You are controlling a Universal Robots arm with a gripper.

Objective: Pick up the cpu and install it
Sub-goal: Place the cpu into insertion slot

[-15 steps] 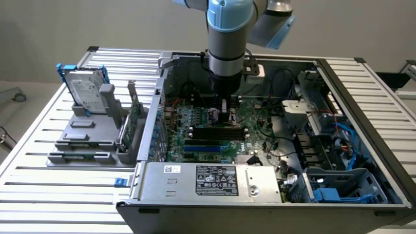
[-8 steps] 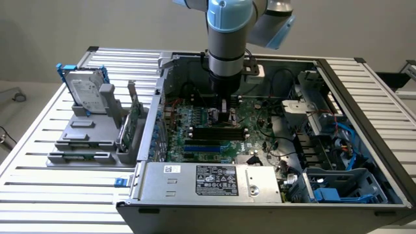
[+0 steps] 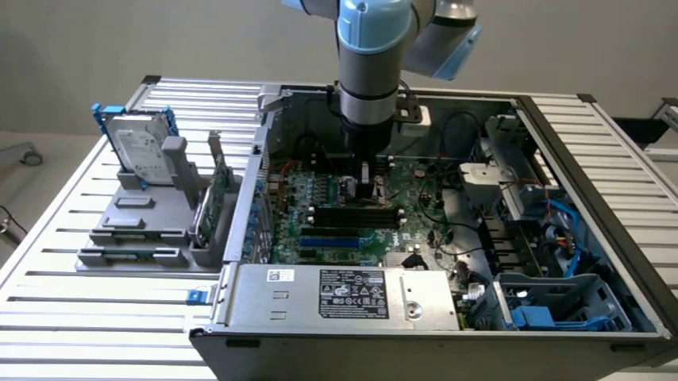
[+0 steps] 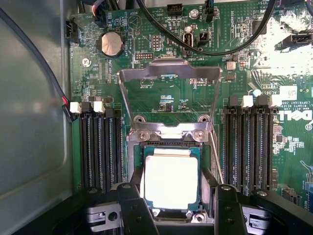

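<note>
In the exterior view, the arm (image 3: 371, 71) reaches straight down into an open computer case (image 3: 572, 143), which lies with its open side up on a slatted aluminium table (image 3: 63, 317). The gripper (image 3: 366, 189) hangs close over the motherboard (image 3: 424, 194), just beside the black memory slots (image 3: 355, 216). The power supply (image 3: 339, 292) sits at the near edge of the case. Outside the case, toward the exterior view's left, a hard drive (image 3: 143, 147) stands upright in a grey fixture (image 3: 138, 222).

In the wrist view, the cpu (image 4: 171, 180) shows a pale metal top on a green board. It lies flat within the metal-rimmed socket (image 4: 168, 134). The hinged load plate (image 4: 168, 72) is swung open beyond it. The gripper (image 4: 177, 196) straddles the chip, with one black finger (image 4: 134, 210) on each side. The fingers are spread wide, and a gap shows between the chip's edge and one of them, so the chip is not clamped. Rows of memory slots flank the socket on both sides. A coin cell battery (image 4: 111, 43) sits farther off on the board, and a black cable (image 4: 220, 50) loops across it.
</note>
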